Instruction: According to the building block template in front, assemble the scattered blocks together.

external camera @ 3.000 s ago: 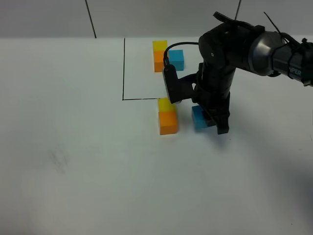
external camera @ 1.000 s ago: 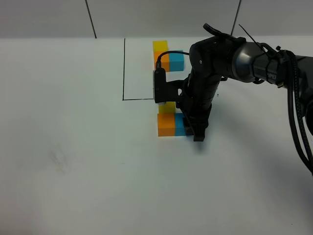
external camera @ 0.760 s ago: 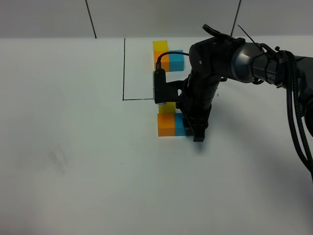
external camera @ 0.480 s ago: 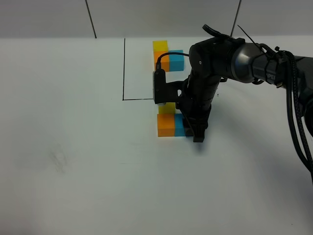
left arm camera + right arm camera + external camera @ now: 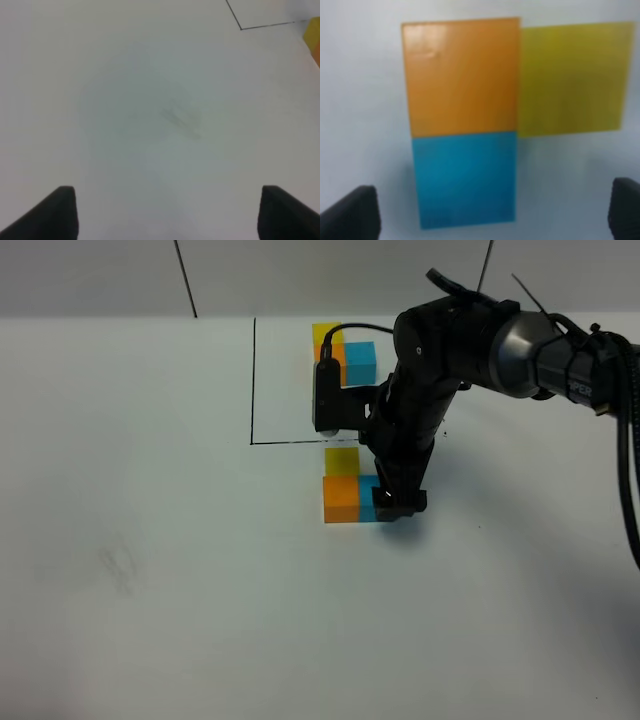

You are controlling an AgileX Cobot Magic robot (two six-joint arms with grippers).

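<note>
On the white desk (image 5: 150, 540), the three small plain cubes, yellow (image 5: 570, 80), orange (image 5: 462, 75) and blue (image 5: 465, 175), sit touching in an L just outside the black-outlined yellow, orange and blue template cluster (image 5: 345, 355). The right fingers (image 5: 360, 212) stand apart around the blue cube; lifting straight up should avoid nudging it. The left fingers (image 5: 60, 210) are spread over bare desk.

A broad, matte white tabletop (image 5: 180, 620) fills almost the whole scene under soft, even light. A faint grey smudge (image 5: 120, 568) marks it toward the left. Behind the table's far edge stands a pale grey panelled wall (image 5: 90, 280), divided by thin dark vertical seams (image 5: 185, 280).
</note>
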